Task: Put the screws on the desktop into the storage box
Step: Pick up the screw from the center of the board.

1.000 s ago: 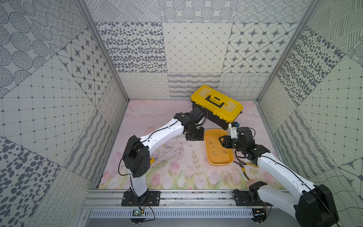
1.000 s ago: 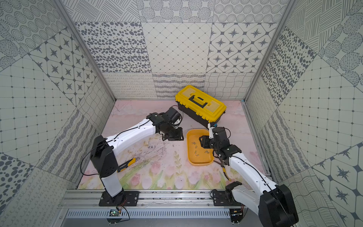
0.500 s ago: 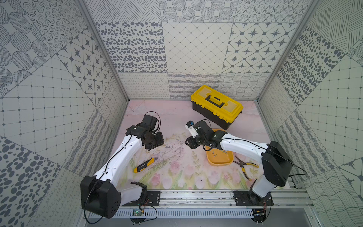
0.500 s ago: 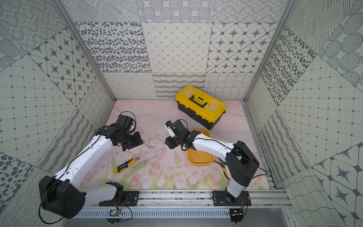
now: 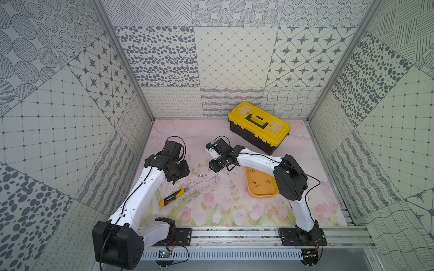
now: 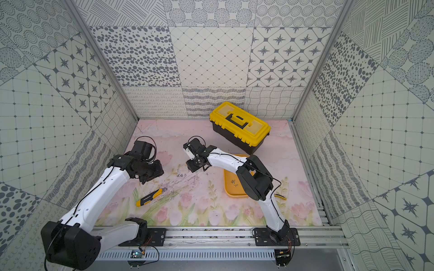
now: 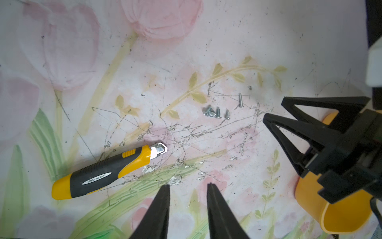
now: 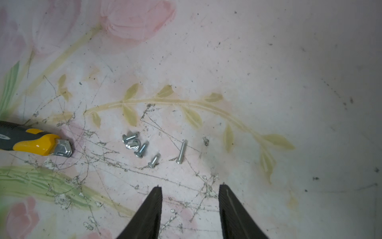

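Right arm (image 5: 256, 159) partly hides the orange-yellow plastic storage box (image 5: 260, 190); left gripper (image 7: 188, 184), right gripper (image 8: 190, 186) gape empty near silver screws (image 8: 142, 148).

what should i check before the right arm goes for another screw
1. Right gripper empty: ok, jaws apart, nothing between them.
2. Screws in sight: ok, five lie on the desktop ahead of that gripper.
3. One screw easy to single out: ok, the long screw lies apart from the rest; three others are bunched together.
4. Left gripper out of the way: ok, open, empty, apart from the screws.
5. Utility knife clear: ok, its tip lies apart from the screws.
6. Storage box ready: ok, no lid, a few screws inside; part of it is hidden in both top views.
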Controlling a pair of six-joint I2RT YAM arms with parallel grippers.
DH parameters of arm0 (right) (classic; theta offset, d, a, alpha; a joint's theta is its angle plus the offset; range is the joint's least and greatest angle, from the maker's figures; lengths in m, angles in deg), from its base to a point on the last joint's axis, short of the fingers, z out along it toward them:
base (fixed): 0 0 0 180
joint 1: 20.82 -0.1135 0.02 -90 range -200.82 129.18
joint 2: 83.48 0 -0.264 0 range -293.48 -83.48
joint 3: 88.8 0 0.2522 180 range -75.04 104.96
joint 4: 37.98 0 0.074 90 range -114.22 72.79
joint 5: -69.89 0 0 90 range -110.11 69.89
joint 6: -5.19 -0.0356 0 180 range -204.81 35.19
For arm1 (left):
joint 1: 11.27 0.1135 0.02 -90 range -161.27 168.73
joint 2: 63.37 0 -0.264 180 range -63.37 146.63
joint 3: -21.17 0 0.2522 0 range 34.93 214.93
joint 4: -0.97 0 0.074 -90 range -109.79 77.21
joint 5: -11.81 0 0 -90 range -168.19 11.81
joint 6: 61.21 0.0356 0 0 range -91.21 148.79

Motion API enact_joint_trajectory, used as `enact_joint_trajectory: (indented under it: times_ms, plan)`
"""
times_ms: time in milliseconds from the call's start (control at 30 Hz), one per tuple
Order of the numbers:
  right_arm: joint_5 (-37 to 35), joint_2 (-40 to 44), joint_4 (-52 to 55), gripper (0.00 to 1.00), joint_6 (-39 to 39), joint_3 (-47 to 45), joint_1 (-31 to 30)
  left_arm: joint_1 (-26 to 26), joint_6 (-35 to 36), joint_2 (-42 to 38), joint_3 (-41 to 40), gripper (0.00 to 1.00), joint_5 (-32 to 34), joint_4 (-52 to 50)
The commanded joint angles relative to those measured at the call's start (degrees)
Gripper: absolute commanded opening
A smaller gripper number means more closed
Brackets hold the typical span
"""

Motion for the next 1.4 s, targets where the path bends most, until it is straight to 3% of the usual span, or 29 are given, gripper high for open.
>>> enact_joint_trajectory:
  times_ms: [0,500,833,1367]
  plan:
    - [-1.9,-2.8,4.5,0.48,0.5,5.6,-1.4,0.9,-0.3,-0.4,0.1,0.35,5.0,-1.6]
    - [-7.8,-12.1,9.7,0.45,-6.3,17.2,-5.6,1.4,0.1,-0.3,0.1,0.35,4.0,-1.1]
    - [-11.3,-15.1,9.7,0.44,-13.5,20.2,-5.8,1.7,0.3,0.2,0.2,0.35,3.4,-1.2]
    - [-14.9,-17.3,15.1,0.35,-15.7,21.9,-7.3,1.8,0.4,0.5,0.1,0.35,3.0,-1.2]
